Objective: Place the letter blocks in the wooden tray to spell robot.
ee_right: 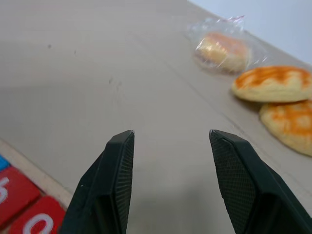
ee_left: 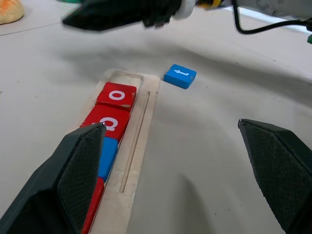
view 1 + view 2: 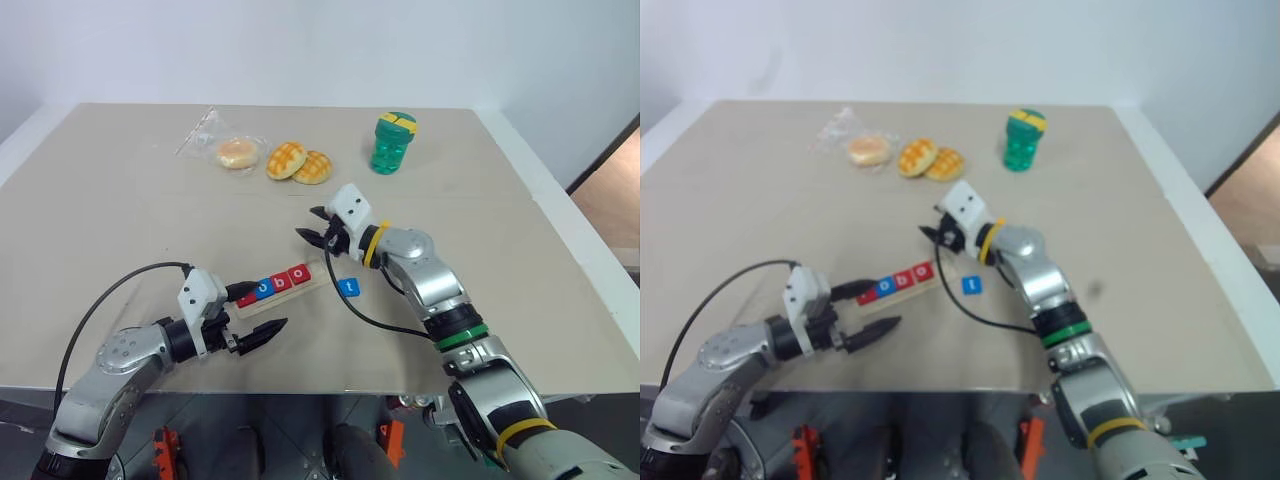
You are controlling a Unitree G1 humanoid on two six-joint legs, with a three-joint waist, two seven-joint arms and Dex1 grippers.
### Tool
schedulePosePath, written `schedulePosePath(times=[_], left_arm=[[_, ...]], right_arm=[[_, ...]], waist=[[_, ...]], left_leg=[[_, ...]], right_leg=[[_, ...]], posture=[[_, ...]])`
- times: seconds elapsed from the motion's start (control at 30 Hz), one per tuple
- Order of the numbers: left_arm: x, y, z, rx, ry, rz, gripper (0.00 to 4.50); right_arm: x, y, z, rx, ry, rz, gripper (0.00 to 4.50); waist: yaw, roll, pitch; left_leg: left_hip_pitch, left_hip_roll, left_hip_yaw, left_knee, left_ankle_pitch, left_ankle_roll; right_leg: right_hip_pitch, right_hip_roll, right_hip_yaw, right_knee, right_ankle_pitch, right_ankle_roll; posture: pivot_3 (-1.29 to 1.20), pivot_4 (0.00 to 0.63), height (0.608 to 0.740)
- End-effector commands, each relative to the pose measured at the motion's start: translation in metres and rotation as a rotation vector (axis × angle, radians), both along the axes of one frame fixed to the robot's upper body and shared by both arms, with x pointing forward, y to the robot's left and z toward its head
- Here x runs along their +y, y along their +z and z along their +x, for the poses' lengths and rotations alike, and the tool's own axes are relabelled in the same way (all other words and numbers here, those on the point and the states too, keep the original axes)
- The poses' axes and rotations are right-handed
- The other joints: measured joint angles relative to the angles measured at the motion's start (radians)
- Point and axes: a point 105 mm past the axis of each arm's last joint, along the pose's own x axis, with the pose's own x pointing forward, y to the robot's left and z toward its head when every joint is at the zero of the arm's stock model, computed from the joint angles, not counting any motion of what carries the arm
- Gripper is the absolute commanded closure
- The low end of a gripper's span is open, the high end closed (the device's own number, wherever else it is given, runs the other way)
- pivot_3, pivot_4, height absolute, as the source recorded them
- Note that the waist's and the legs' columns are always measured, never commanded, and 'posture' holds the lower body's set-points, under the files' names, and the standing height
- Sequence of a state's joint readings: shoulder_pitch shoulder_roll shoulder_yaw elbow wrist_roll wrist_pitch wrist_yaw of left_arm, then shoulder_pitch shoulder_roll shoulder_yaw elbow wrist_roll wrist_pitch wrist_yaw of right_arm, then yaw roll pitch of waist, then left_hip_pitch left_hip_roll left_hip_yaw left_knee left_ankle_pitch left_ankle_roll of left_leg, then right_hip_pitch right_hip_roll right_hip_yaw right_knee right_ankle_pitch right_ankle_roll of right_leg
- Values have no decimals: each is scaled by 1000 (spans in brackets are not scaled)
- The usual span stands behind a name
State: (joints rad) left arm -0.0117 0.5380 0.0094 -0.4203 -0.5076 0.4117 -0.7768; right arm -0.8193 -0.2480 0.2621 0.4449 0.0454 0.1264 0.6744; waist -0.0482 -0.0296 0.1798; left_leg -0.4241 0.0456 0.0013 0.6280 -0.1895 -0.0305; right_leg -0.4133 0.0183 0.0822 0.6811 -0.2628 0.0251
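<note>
Right end effector (image 3: 318, 226) above wooden tray (image 3: 276, 290), empty

I work in what looks like a lab: a bare beige table (image 3: 120, 210) against a plain white wall (image 3: 300, 50).

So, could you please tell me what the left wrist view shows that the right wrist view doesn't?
Left wrist view only: the blue t block lying on the table beside the wooden tray, the tray's bare end slot, a blue block in the row, and the right tool passing overhead.

Right wrist view only: a wrapped bun, two golden buns and the right tool's own open fingers with nothing between them.

Both: the beige table, the tray and the red blocks seated in it.
</note>
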Motion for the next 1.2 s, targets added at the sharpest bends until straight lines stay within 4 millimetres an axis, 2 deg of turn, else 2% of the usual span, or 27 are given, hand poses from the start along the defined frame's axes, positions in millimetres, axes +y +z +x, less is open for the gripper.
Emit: schedulePosePath(times=[0.03,0.07,0.13,0.33,0.5,0.67,1.2], left_arm=[[-3,11,-3,-56,-7,10,0],[-3,11,-3,-56,-7,9,0],[-4,11,-3,-57,-7,9,0],[0,18,-1,-42,28,-61,0],[7,31,11,-86,115,-121,0],[6,27,12,-112,151,-87,0],[6,20,11,-109,153,-47,0]], right_arm=[[16,11,2,-74,59,-26,2383],[17,10,3,-74,67,-23,2775],[18,10,6,-85,75,-32,3203],[22,11,8,-95,127,-65,3203],[21,5,11,-85,145,-120,3203],[15,-6,18,-67,146,-208,3203],[11,-10,17,-111,201,-330,3203]], waist=[[0,0,0],[-1,0,0],[-1,0,0],[-1,0,0],[-1,0,0],[0,0,0],[-1,0,0]], left_leg=[[0,0,0,0,0,0],[0,0,0,0,0,0],[0,1,-1,0,0,0],[0,1,0,0,0,0],[0,1,0,0,0,0],[0,1,-1,0,0,0],[1,1,-1,0,0,0]], right_leg=[[0,0,0,0,0,0],[0,0,0,0,0,0],[0,1,0,1,0,-1],[0,1,0,1,1,-1],[0,1,0,1,2,-4],[1,1,-1,1,3,-5],[0,1,-1,1,4,-6]], posture=[[0,150,740],[0,150,740],[0,150,740],[0,150,740],[0,150,740],[0,150,740],[0,150,740]])
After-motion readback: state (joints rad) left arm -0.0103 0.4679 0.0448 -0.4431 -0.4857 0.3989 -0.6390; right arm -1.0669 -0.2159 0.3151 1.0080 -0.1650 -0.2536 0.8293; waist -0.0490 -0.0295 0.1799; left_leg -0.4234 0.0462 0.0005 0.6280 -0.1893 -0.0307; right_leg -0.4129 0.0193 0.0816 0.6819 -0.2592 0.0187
